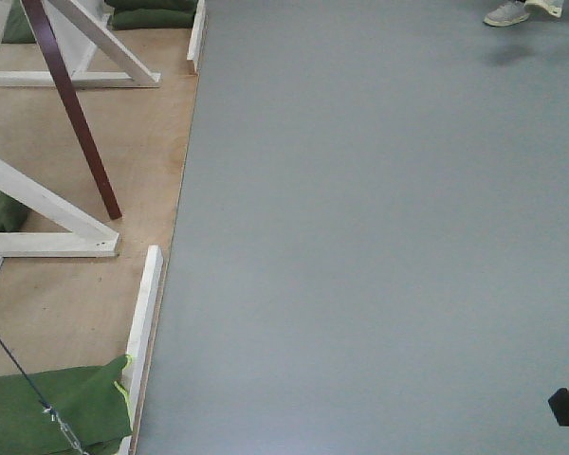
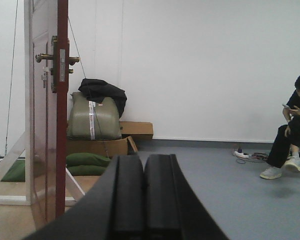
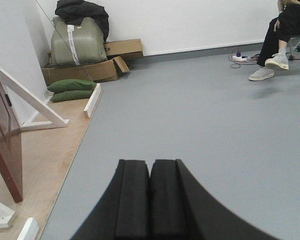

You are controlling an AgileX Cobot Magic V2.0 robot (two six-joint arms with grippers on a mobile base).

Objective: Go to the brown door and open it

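Observation:
The brown door (image 2: 44, 125) stands at the left of the left wrist view, seen nearly edge-on beside its white frame (image 2: 28, 100), with a brass handle (image 2: 57, 58) and lock plate on its edge. Its bottom shows as a dark red-brown strip (image 1: 71, 104) running diagonally over the plywood base in the front view. It also shows at the left edge of the right wrist view (image 3: 2, 145). My left gripper (image 2: 143, 159) is shut and empty, to the right of the door and apart from it. My right gripper (image 3: 150, 163) is shut and empty over the grey floor.
White wooden braces (image 1: 52, 213) and green sandbags (image 1: 47, 408) stand on the plywood base (image 1: 66, 303). Cardboard boxes (image 3: 90, 70) and a grey-green bag (image 2: 92, 117) sit by the back wall. A seated person (image 2: 295, 125) and a power strip (image 2: 241, 154) are at the right.

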